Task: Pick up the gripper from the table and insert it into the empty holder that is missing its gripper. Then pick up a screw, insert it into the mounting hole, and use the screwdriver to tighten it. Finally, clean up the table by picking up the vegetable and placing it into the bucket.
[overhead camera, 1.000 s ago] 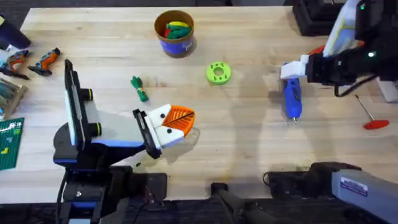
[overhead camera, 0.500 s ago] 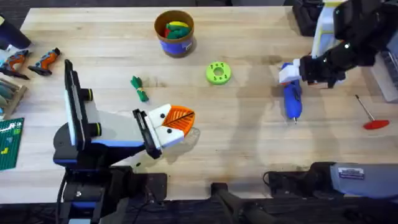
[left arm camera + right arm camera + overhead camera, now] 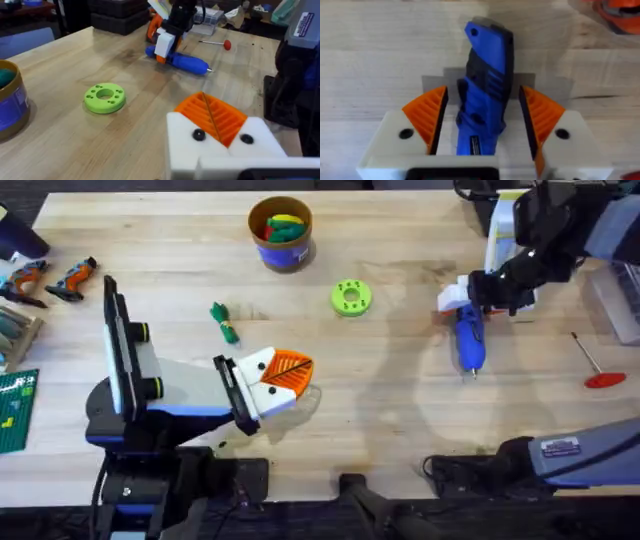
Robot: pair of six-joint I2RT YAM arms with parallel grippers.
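My left gripper hovers above the table, its orange pads pressed together on nothing. My right gripper stands apart, its 2 pads straddling the screwdriver, which lies flat with the bit toward me. To grip well, I should centre on the thick blue body, close evenly, then lift without tipping it. Since 1 second ago, my right gripper has shifted slightly left across that body. The vegetable lies near the bucket.
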